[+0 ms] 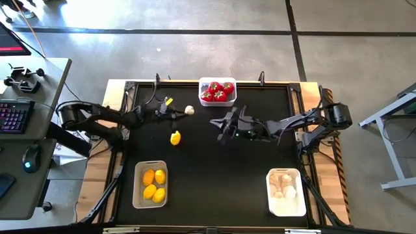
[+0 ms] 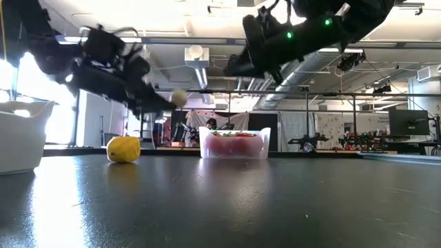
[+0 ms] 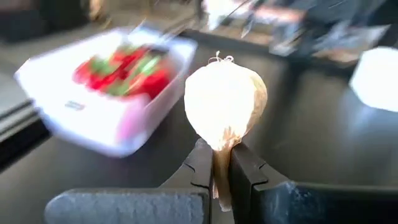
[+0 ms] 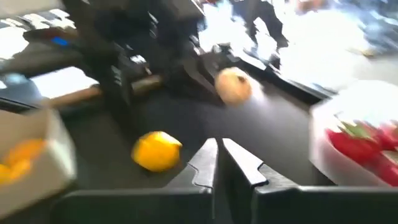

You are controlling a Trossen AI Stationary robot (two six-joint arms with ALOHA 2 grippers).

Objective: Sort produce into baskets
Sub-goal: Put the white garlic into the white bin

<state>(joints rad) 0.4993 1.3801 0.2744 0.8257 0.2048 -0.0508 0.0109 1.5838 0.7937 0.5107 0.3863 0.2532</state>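
Observation:
My left gripper [image 1: 180, 112] is over the table's far left part, shut on an off-white garlic bulb [image 1: 189, 110], which also shows in the low view [image 2: 179, 98]. A yellow lemon [image 1: 175, 137] lies on the black table just near of it. My right gripper [image 1: 217, 123] hovers mid-table, shut and empty, pointing toward the lemon [image 4: 157, 150]. The clear basket [image 1: 217, 101] at the far edge holds red tomatoes. The beige basket [image 1: 138, 188] at the near left holds lemons. The white basket [image 1: 286, 207] at the near right holds garlic. My left gripper pinches the garlic bulb's narrow stem end [image 3: 221, 151] between its two fingers. The fingers lie about level and point toward the table's right. The round body [image 3: 225, 99] sticks out beyond the fingertips, lifted clear of the table.
The black mat has open room in its middle and near part between the two near baskets. A desk with a keyboard and mouse [image 1: 26, 156] stands left of the table. The arm mounts sit at the table's left and right edges.

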